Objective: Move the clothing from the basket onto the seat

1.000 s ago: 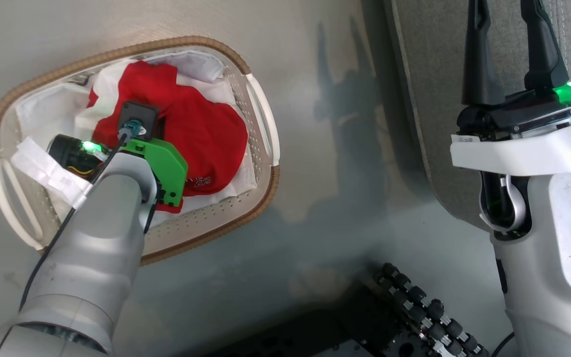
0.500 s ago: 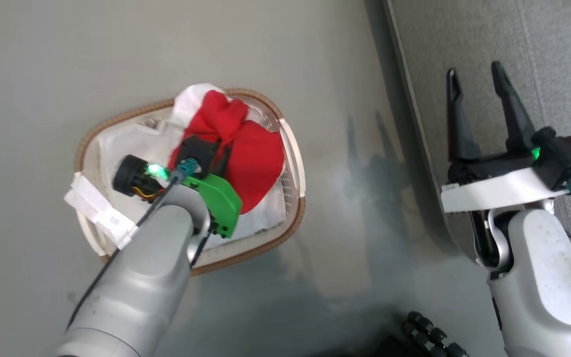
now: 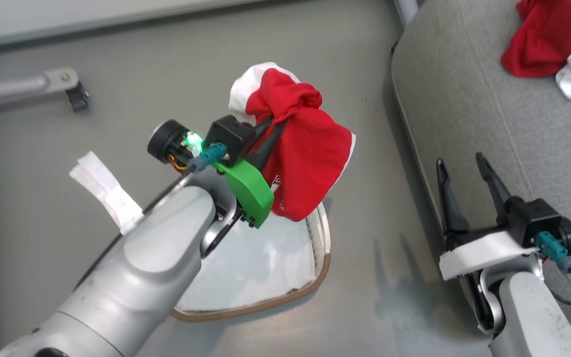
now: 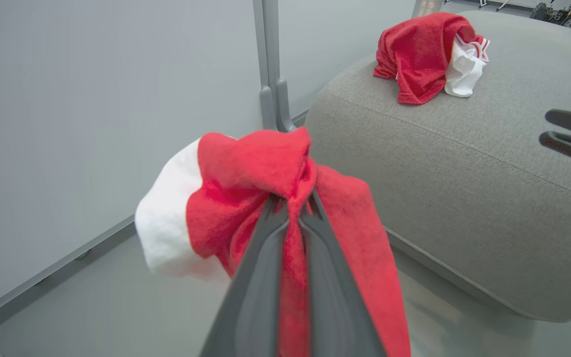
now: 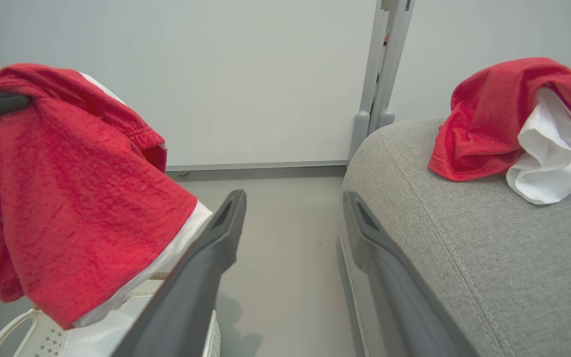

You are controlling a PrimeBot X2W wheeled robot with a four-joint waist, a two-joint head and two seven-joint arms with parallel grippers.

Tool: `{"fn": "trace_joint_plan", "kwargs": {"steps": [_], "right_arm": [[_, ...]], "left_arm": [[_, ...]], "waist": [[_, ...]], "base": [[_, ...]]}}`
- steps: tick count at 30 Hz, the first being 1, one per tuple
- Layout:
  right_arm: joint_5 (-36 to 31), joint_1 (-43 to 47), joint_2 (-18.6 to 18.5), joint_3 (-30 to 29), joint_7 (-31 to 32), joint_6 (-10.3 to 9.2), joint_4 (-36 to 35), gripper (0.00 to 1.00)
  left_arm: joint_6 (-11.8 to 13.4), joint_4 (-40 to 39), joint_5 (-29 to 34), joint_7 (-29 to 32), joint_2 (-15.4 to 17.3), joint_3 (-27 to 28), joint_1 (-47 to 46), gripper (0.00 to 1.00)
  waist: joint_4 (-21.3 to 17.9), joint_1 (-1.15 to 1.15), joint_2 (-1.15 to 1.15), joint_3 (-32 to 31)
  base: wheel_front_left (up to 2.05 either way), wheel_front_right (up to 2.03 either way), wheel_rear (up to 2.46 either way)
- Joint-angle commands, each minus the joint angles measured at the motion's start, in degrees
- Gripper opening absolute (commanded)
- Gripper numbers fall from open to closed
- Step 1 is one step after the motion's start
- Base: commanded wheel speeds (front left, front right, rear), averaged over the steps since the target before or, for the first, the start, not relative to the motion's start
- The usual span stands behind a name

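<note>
Had one red garment (image 3: 538, 39) on the seat (image 3: 464, 124), gripped the second garment (image 3: 310, 148) in the left claw (image 4: 291, 206) above the basket (image 3: 315, 280), undelivered; held the right claw (image 3: 459, 159) spread, empty.

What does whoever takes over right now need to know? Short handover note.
Left gripper: fingers shut on a red garment, which hangs in the air over the basket.
Right gripper: open, empty, beside the seat edge.
Done: other red garment lies on the seat.
To do: carry the held one to the seat, release.
What shows of the basket's inside holds the white liner.
</note>
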Motion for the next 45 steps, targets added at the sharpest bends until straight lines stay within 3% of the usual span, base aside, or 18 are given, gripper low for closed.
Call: {"fn": "trace_joint_plan", "kwargs": {"steps": [1,8,16,32,40,45], "right_arm": [[-0.5,1.8,-0.3,0.3,-0.1,-0.08,0.7,1.0],[-0.7,4.6,-0.2,2.7,-0.1,-0.08,2.5,1.0],[-0.6,4.4,-0.2,5.1,-0.1,-0.08,2.2,1.0],[1.6,2.5,-0.2,8.5,-0.1,-0.08,-0.2,1.0],[6.3,-1.0,-0.2,13.7,-0.1,-0.08,-1.5,1.0],[9.2,-3.6,-0.2,16.8,-0.1,-0.08,1.2,1.0]], "left_arm": [[-0.1,-1.2,-1.2,0.8,1.2,-0.8,-1.0,0.0],[-0.1,-5.4,-6.7,4.4,4.9,-2.5,-5.4,0.0],[-0.1,-7.6,-11.4,6.1,6.2,-3.3,-8.6,0.0],[-0.1,-8.5,-13.5,5.4,6.5,-4.6,-9.5,0.0],[-0.1,-8.6,-13.3,4.9,6.2,-4.9,-10.0,0.0],[-0.1,-8.9,-13.3,4.7,5.7,-5.1,-10.3,0.0]], "waist": [[3.5,0.0,0.0,-11.6],[3.1,0.0,0.0,-19.5],[2.8,0.0,0.0,-22.7],[3.0,0.0,0.0,-24.2],[3.0,0.0,0.0,-23.6],[3.5,0.0,0.0,-23.2]], "base": [[0.0,0.0,0.0],[0.0,0.0,0.0],[0.0,0.0,0.0],[0.0,0.0,0.0],[0.0,0.0,0.0],[0.0,0.0,0.0]]}}
